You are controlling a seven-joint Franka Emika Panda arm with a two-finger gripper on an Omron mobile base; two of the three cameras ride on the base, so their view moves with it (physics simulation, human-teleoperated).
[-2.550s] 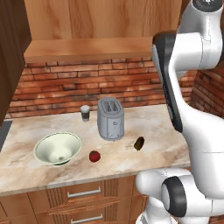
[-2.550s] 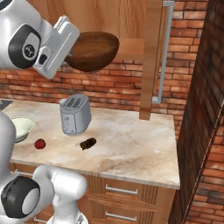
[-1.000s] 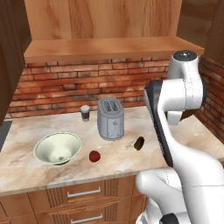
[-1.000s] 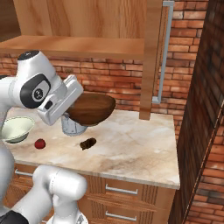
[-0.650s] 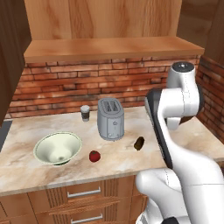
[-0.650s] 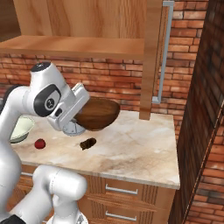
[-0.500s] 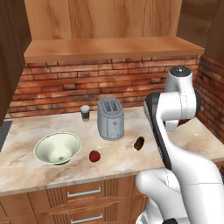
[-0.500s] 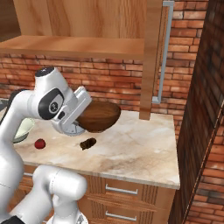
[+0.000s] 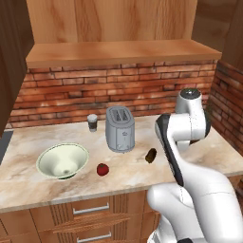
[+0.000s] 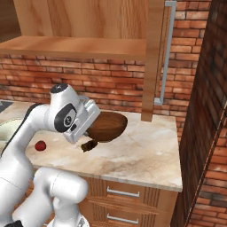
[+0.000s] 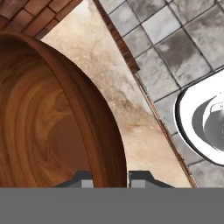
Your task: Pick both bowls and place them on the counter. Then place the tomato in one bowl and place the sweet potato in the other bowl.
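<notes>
Rim grip is observed on the wide dark brown wooden-looking bowl [image 10: 105, 127]: the two-finger gripper [image 11: 111, 177] is narrowed onto its wall, one dark tip inside and one outside, as seen in the hand view. The bowl is carried low over the beige and tan marble-patterned counter [image 10: 146, 153], near the right end, just beside the small dark brown oblong sweet potato [image 10: 89, 145]; whether its base touches the slab cannot be told. It is tilted, the opening turned partly away from the arm's base, toward the back wall, rather than straight up; being round, no long axis is assigned. It is judged stiff, light to moderate in weight, and smooth enough to pivot in a one-sided pinch, so the rim hold is judged adequate only while it is kept level and set down gently. The sweet potato's long axis is seen running diagonally across the counter; a grip across its short width is judged best. The small round glossy red tomato [image 9: 102, 169] is judged smooth and liable to roll. The wide white bowl with green-banded outside [image 9: 62, 161] is resting upright, left of the grey metal toaster [image 9: 119, 128].
</notes>
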